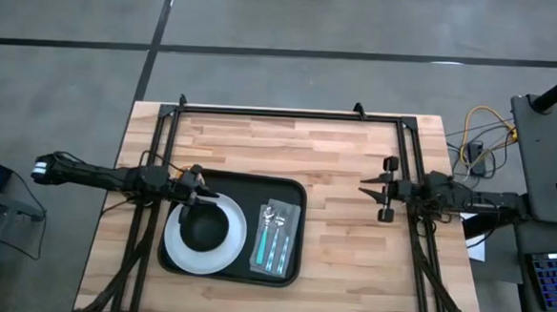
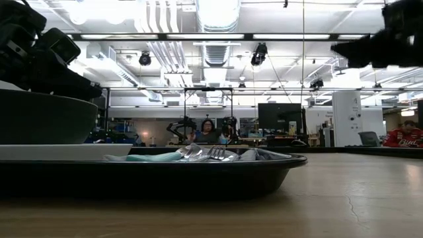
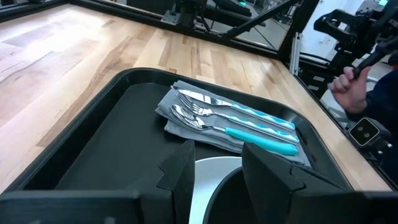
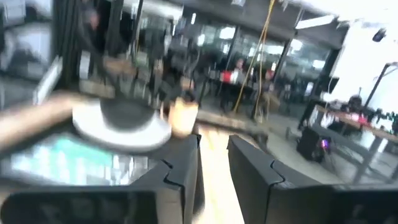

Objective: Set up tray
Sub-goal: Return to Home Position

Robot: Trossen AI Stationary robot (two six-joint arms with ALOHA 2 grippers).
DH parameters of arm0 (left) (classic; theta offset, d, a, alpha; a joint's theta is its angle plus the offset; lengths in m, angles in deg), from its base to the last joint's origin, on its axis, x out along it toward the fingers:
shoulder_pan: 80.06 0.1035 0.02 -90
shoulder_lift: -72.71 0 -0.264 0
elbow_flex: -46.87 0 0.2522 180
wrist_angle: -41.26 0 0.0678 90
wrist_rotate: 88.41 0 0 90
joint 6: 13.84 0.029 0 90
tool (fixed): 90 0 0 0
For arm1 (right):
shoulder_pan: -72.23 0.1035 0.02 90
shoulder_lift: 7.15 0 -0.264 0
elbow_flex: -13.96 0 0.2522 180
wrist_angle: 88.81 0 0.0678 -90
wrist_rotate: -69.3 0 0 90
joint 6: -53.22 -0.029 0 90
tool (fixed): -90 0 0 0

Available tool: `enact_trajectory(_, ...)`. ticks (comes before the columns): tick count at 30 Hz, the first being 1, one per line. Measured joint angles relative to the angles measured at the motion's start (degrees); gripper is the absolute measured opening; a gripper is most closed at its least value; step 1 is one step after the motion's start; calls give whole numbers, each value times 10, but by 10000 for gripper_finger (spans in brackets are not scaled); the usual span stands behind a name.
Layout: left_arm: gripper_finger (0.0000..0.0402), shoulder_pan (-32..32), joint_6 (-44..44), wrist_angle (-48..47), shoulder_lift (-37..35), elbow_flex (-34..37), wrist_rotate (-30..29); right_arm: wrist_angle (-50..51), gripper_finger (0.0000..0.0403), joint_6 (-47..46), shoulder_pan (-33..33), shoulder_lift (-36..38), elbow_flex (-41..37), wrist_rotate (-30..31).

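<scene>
Both jaws stand slightly apart and hold nothing. From above, the left gripper (image 1: 198,192) hangs over a dark bowl (image 1: 203,230) on a white plate (image 1: 236,252) inside the black tray (image 1: 292,271), on the left half of the wooden table (image 1: 349,265). The right gripper (image 1: 365,186) is moving, well apart. Low view: the shallow rim should stop things sliding. Left wrist: shiny cutlery (image 3: 261,134) with teal handles lies parallel on a soft grey napkin (image 3: 180,127), probably ready for use. Right wrist: too blurred.
</scene>
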Motion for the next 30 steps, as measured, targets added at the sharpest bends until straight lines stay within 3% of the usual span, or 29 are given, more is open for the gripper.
enact_trajectory(5,115,0,0,0,2,0,0,63,72,37,0,-11,0,24)
enact_trajectory(14,115,0,0,0,7,0,0,65,73,93,0,-46,0,46)
enact_trajectory(30,115,0,0,0,7,0,0,65,83,76,0,-64,0,46)
